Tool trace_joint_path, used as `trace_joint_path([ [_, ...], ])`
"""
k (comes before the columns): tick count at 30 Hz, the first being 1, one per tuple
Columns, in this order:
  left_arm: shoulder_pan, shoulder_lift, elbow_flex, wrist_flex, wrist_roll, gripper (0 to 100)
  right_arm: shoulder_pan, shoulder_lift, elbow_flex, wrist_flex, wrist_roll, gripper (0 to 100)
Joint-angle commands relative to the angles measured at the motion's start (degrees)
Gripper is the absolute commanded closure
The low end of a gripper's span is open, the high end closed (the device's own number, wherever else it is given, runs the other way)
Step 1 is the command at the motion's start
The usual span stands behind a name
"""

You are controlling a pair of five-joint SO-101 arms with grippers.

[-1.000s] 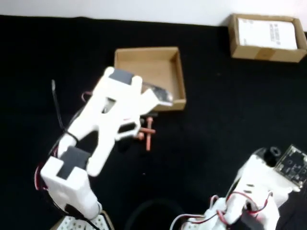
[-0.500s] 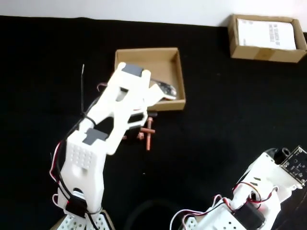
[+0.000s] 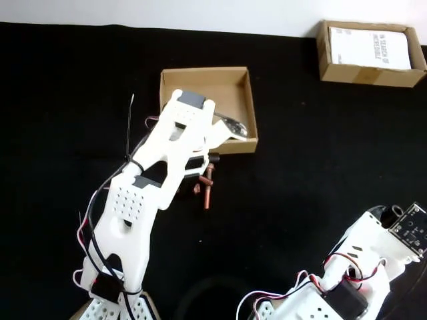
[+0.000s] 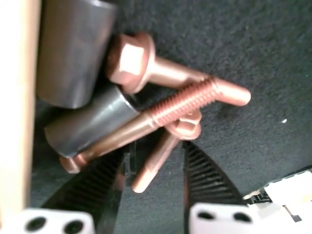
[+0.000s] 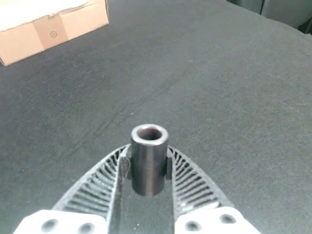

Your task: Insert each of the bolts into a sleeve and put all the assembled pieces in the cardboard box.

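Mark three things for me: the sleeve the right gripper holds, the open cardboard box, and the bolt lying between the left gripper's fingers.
sleeve (image 5: pixel 148 163): right wrist view, middle of its dark outer wall.
cardboard box (image 3: pixel 203 72): high view, on its far wall.
bolt (image 4: pixel 157 157): left wrist view, midway along its shank.

The high camera looks down over the black tabletop (image 3: pixel 320 167) from the near side. The left wrist camera sits very close above the bolts (image 4: pixel 185 100) beside the cardboard box (image 4: pixel 17 97), a spot the high view shares. The right wrist camera faces low across the tabletop toward the far-right carton (image 5: pixel 48 24).
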Motion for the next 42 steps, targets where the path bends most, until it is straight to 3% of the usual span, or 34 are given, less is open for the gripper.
trace_joint_path([
  [1, 0.6, 0.8, -2.4, -0.1, 0.3, 92, 0.5, -0.5, -0.2, -1.5, 0.4, 99.1],
  [4, 1.1, 0.8, -2.6, -0.1, 3.2, 99, 0.5, -0.5, -0.2, -1.5, 0.4, 99.1],
  [10, 2.2, 0.2, -2.6, 0.4, 7.9, 99, -2.3, -0.5, -0.7, -1.3, 0.0, 99.1],
  [16, 2.3, -8.7, -2.2, 0.4, 12.4, 99, -10.9, -0.5, -0.8, -1.0, -0.2, 99.1],
  [21, 3.6, -22.5, -2.2, 0.4, 18.7, 99, -18.9, -0.5, -4.2, 1.5, -6.9, 99.1],
  [25, 4.8, -37.7, -2.2, 0.4, 25.9, 99, -31.3, -0.5, -10.6, 8.0, -12.6, 99.1],
  [30, 7.7, -56.5, 0.6, 0.0, 29.9, 99, -47.2, -0.1, -14.4, 9.9, -13.1, 99.1],
  [36, 13.1, -75.2, 9.4, -0.3, 40.7, 99, -57.5, 0.0, -14.1, 9.5, -12.9, 99.1],
  [42, 15.0, -92.3, 25.8, -12.1, 55.1, 99, -64.6, 0.0, -12.7, 5.3, -12.7, 99.1],
])
